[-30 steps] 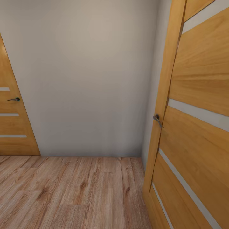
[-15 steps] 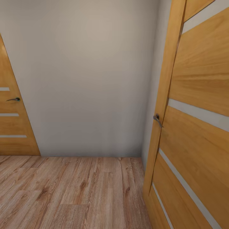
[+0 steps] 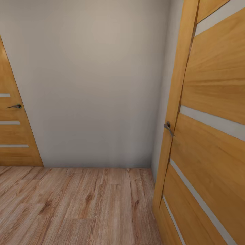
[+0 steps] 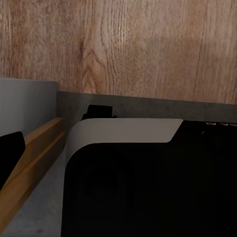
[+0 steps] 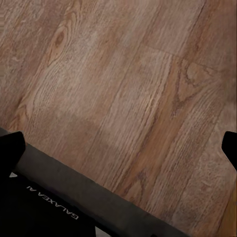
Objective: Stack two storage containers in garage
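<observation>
The two storage containers are out of view. I face a corner of a hallway with a plain grey wall (image 3: 92,85) and light wood plank flooring (image 3: 78,204). My right gripper (image 5: 119,148) hangs open over the planks, its two black fingertips (image 5: 11,148) far apart at the picture's edges and nothing between them. In the left wrist view one black fingertip (image 4: 10,155) of my left gripper (image 4: 118,153) sits far out at the edge, over the robot's black and grey base (image 4: 128,182); it holds nothing.
An orange-brown wooden door (image 3: 211,112) with a metal handle (image 3: 168,128) stands ajar close on the right. A second, similar door (image 3: 13,129) with a handle (image 3: 15,106) is shut at the far left. Wood flooring runs between them up to the wall.
</observation>
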